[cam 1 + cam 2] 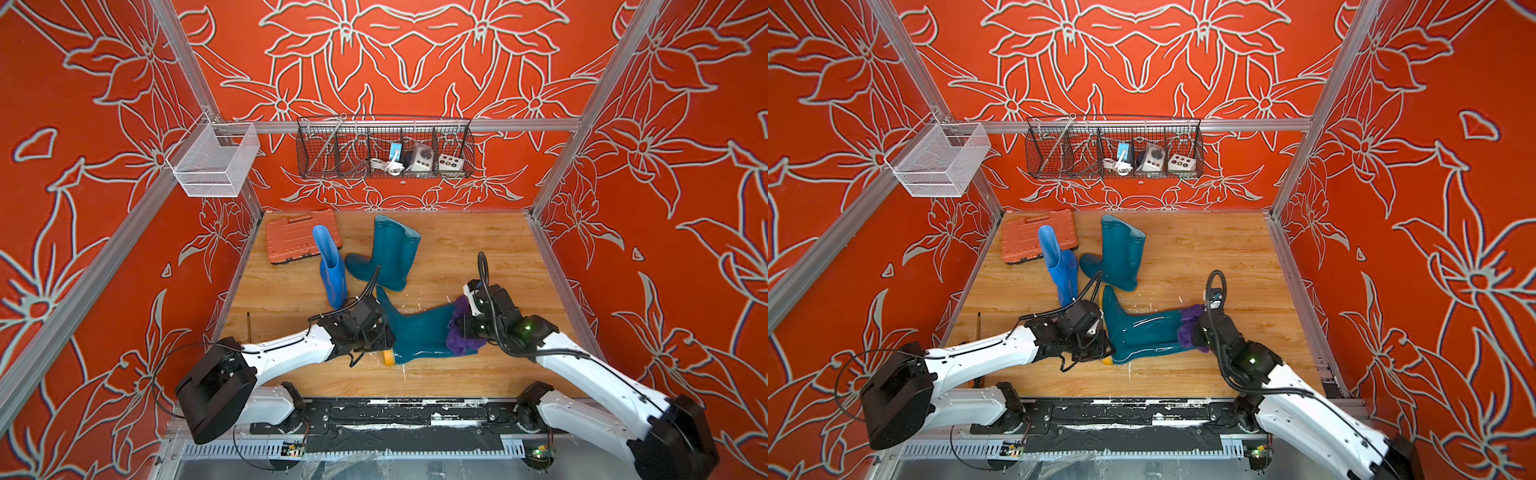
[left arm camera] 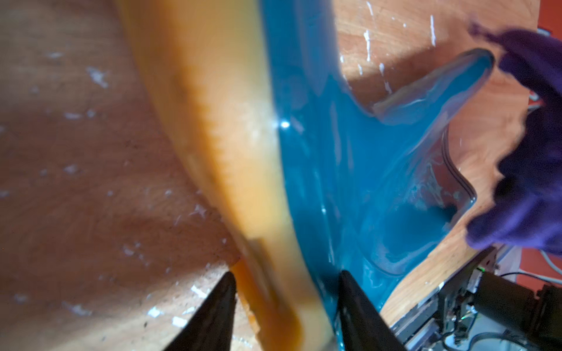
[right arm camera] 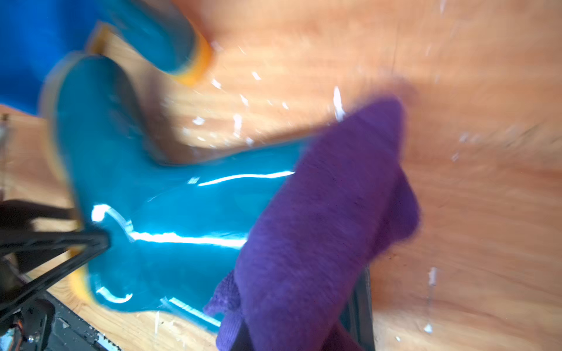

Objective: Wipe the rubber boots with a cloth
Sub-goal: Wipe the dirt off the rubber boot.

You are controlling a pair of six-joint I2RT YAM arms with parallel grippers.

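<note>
Lying teal boot (image 1: pixel 419 336): glossy dark teal rubber with bright streaks of reflected light, on its side on the tabletop (image 1: pixel 478 249) between the two end effectors. The heel is at the left one, the shaft runs across to the right one, and the toe points away from both, toward the back wall.
Sole (image 2: pixel 213 121): matte orange-yellow and thick, facing the left end effector.
Cloth (image 3: pixel 319 228): deep purple, soft and finely knitted. It is bunched at the right end effector and draped over the top end of the boot shaft.
Right end effector (image 1: pixel 1196 334): closed tight on the bunched cloth.
Left end effector (image 2: pixel 286 273): jaws part-way apart, with one dark pointed finger (image 2: pixel 213 319) on each side of the boot's heel. Whether they press on it I cannot tell.
Blue boot (image 1: pixel 332 270): bright blue, smooth and tall, standing just beyond the left end effector.
Standing teal boot (image 1: pixel 390 253): same dark teal gloss, beside the blue one and nearer the right end effector.
Tool case (image 1: pixel 297 241): flat ribbed orange plastic behind the blue boot, well away from the left end effector.
Tabletop: light wood grain, speckled with white flecks around the lying boot.
Wire basket (image 1: pixel 386 149): black grid high on the back wall, holding small boxes whose markings are too small to read.
Mesh basket (image 1: pixel 214 160): white and boxy, hung on the rail above the left arm's side.
</note>
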